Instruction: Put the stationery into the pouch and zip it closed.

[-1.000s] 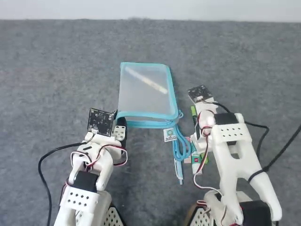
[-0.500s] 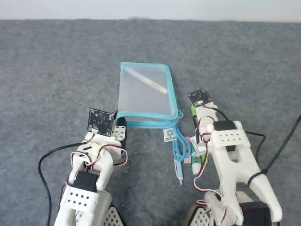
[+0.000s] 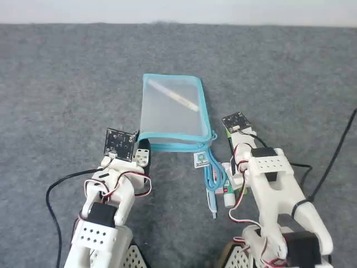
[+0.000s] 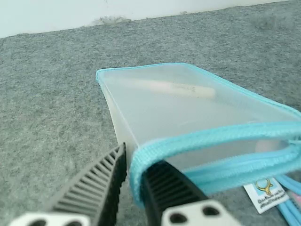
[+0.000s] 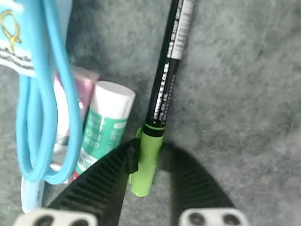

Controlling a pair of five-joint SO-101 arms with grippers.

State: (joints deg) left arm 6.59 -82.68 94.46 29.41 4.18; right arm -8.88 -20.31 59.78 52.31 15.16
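Observation:
The translucent pouch [image 3: 170, 111] with a blue zip edge is mid-table, its near edge held up and its mouth gaping, a white pen [image 3: 174, 98] inside it. My left gripper [image 4: 134, 181] is shut on the pouch's [image 4: 188, 113] near blue edge at its left corner, also seen from above [image 3: 144, 158]. To the pouch's right lie a black marker [image 5: 168, 75] with a green cap, a glue stick [image 5: 101, 129], a pink item [image 5: 81, 77] and a blue pen [image 3: 211, 202]. My right gripper [image 5: 153, 153] stands low over the marker, closing, its jaws on either side of the green cap.
A looped blue cord [image 5: 42, 94] with a paper tag [image 3: 201, 159] trails from the pouch over the stationery. Grey felt [image 3: 67, 84] covers the table, with open room to the left, right and beyond the pouch. Cables [image 3: 56, 195] run by both arm bases.
The right arm has drawn back slightly toward its base and lowered over the marker. The left arm and the pouch have not moved.

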